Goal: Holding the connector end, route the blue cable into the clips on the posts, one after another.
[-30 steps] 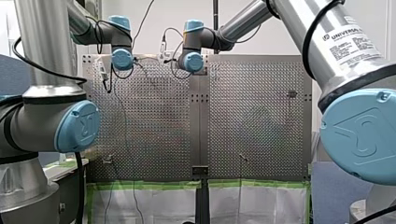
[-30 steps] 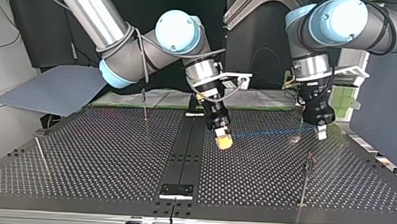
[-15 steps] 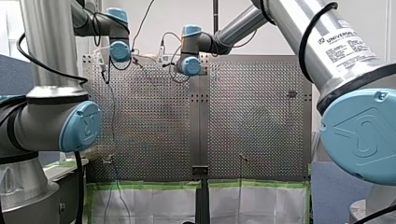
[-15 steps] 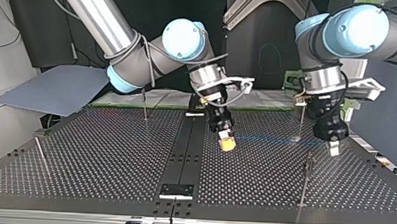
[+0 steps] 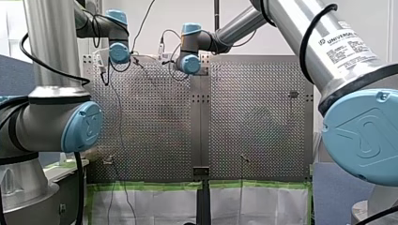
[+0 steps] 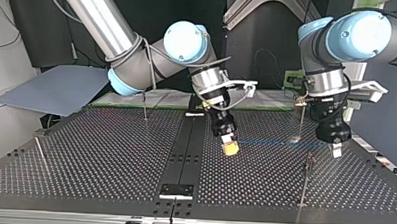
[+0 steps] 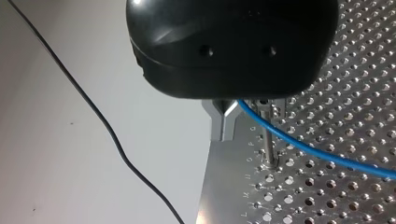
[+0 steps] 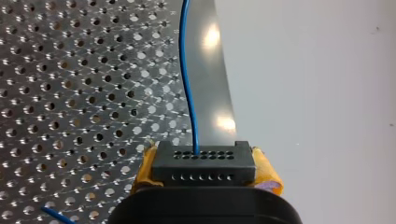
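The thin blue cable [image 6: 271, 142] runs low over the perforated table between my two grippers. In the top view my right gripper [image 6: 230, 146], with yellow pads, hangs just right of the table's middle strip. In the right wrist view it [image 8: 204, 176] is shut on the black connector [image 8: 203, 158], and the blue cable [image 8: 188, 84] leads away ahead of it. My left gripper [image 6: 336, 150] hovers at the top view's right. Its metal fingers [image 7: 223, 122] are shut on the blue cable [image 7: 322, 153], right beside a thin post [image 7: 267, 142].
Thin posts stand on the table: one [image 6: 145, 104] at the back left, one [image 6: 39, 152] at the left edge, one with a clip [image 6: 307, 177] at the front right. A black cord [image 7: 93, 112] lies off the table's edge beside my left gripper.
In the top view my left gripper has moved right and toward the front, carrying the cable with it. My right gripper has shifted slightly the same way with the connector.
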Controlling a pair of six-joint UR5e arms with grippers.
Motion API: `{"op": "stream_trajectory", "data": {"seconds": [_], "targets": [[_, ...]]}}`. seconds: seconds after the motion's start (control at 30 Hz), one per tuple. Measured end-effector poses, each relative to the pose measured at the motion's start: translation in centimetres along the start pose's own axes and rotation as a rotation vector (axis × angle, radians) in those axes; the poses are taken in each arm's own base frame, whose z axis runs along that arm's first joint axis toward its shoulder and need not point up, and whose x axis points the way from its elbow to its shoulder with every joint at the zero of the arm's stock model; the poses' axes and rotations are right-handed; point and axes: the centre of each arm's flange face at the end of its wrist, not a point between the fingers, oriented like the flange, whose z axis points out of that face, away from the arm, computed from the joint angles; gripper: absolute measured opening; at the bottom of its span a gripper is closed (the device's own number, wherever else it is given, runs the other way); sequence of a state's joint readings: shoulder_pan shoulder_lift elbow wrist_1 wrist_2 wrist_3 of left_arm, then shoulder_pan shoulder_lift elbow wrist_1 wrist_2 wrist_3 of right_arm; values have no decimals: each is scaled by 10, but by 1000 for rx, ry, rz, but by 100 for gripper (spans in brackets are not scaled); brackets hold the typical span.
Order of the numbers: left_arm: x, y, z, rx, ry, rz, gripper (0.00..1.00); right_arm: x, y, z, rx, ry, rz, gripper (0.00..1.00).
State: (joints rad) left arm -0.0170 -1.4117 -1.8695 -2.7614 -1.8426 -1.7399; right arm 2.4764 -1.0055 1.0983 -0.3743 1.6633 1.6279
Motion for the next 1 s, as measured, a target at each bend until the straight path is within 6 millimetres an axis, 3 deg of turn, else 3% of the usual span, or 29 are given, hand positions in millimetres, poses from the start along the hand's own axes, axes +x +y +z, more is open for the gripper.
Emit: {"op": "stream_trajectory", "data": {"seconds": [0.3,1.0], "targets": [[15,3,14,21,30,-2,0,-18,1,3,-1,-20,0,0],[6,6,43,64,3,-50,0,-15,6,10,-7,-11,5,0]]}}
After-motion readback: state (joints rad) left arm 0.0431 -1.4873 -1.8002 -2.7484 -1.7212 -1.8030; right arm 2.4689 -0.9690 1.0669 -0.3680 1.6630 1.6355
